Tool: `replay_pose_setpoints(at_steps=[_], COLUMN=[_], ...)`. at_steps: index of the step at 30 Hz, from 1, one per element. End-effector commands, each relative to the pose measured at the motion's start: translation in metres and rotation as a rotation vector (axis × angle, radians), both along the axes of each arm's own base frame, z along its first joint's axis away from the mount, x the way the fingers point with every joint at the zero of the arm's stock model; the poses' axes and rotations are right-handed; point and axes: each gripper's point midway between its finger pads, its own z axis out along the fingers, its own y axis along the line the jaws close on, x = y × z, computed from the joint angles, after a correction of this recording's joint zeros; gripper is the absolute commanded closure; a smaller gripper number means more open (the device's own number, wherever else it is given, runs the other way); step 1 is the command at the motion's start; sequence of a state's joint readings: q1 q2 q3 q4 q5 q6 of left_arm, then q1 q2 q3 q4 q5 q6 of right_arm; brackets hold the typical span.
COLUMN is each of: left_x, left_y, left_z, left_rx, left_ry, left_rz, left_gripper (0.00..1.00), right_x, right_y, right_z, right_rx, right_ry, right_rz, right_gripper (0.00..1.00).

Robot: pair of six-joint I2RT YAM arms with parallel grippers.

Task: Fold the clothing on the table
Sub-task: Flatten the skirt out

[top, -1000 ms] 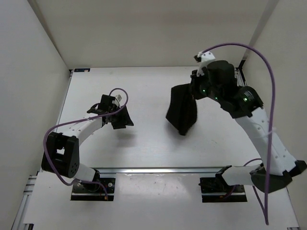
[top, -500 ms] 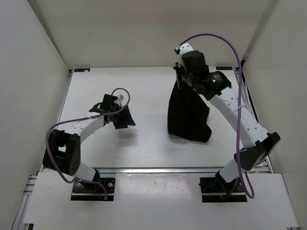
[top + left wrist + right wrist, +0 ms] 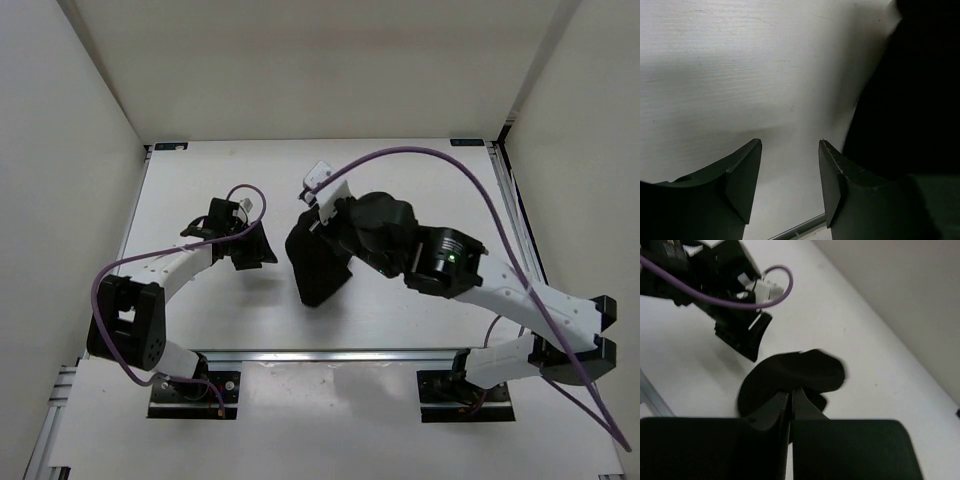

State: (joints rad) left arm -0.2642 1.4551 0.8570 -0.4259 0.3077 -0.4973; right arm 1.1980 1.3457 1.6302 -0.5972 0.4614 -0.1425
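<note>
The right pincer is clamping the black garment, dangling it over the middle of the counter. The left pincer is hovering partly open just beside it, and is probably best catching a free lower corner before spreading.

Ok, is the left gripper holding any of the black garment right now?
No, the left gripper stands open over bare table, with the garment off to one side, not between its jaws.
</note>
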Motion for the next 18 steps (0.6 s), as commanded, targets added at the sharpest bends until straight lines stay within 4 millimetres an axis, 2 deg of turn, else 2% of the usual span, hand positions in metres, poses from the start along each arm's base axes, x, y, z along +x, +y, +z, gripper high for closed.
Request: replay_pose_setpoints(at_steps=[1, 2, 4, 5, 6, 7, 8, 9, 10, 11, 12, 13, 14, 15, 16, 17, 18], left_x=[-0.004, -0.005, -0.005, -0.008, -0.006, -0.006, -0.010, -0.009, -0.012, -0.015, -0.016, -0.017, -0.019, -0.018, -0.016, -0.018, -0.017], left_y=[-0.004, -0.004, -0.006, -0.007, -0.004, -0.006, -0.004, -0.003, -0.002, 0.003, 0.005, 0.006, 0.008, 0.010, 0.012, 0.011, 0.013], left_z=[0.016, 0.013, 0.016, 0.014, 0.015, 0.017, 0.014, 0.015, 0.014, 0.009, 0.008, 0.009, 0.006, 0.006, 0.007, 0.008, 0.008], left_rx=[-0.019, -0.014, -0.016, -0.024, -0.026, -0.027, -0.026, -0.031, -0.033, -0.032, -0.032, -0.037, -0.037, -0.040, -0.035, -0.041, -0.035], left_ry=[-0.054, -0.047, -0.057, -0.048, -0.050, -0.059, -0.046, -0.053, -0.048, -0.034, -0.040, -0.034, -0.027, -0.026, -0.034, -0.032, -0.033], left_rz=[-0.030, -0.027, -0.031, -0.028, -0.016, -0.020, -0.017, -0.011, -0.009, 0.012, 0.012, 0.021, 0.026, 0.032, 0.042, 0.034, 0.045], left_gripper=[0.41, 0.40, 0.40, 0.40, 0.40, 0.40, 0.40, 0.40, 0.39, 0.40, 0.40, 0.40, 0.41, 0.40, 0.40, 0.40, 0.40], right_x=[0.010, 0.006, 0.011, 0.022, 0.043, 0.050, 0.072, 0.103, 0.108, 0.158, 0.185, 0.193, 0.215, 0.235, 0.245, 0.247, 0.253], right_y=[-0.039, -0.042, -0.049, -0.051, -0.057, -0.058, -0.066, -0.081, -0.072, -0.097, -0.112, -0.114, -0.131, -0.148, -0.157, -0.169, -0.182], right_z=[0.101, 0.113, 0.126, 0.128, 0.118, 0.117, 0.106, 0.090, 0.073, 0.031, 0.001, -0.015, -0.050, -0.083, -0.123, -0.135, -0.159], right_rx=[0.228, 0.252, 0.276, 0.265, 0.232, 0.231, 0.217, 0.186, 0.184, 0.185, 0.154, 0.178, 0.156, 0.125, 0.076, 0.060, 0.018], right_ry=[-0.256, -0.288, -0.304, -0.291, -0.273, -0.237, -0.181, -0.144, -0.062, 0.093, 0.163, 0.237, 0.335, 0.409, 0.506, 0.566, 0.640], right_rz=[-0.191, -0.200, -0.227, -0.241, -0.294, -0.285, -0.309, -0.383, -0.330, -0.395, -0.441, -0.457, -0.513, -0.584, -0.622, -0.659, -0.713], right_gripper=[1.00, 1.00, 1.00, 1.00, 1.00, 1.00, 1.00, 0.99, 1.00, 1.00, 1.00, 1.00, 1.00, 0.95, 0.83, 0.79, 0.77])
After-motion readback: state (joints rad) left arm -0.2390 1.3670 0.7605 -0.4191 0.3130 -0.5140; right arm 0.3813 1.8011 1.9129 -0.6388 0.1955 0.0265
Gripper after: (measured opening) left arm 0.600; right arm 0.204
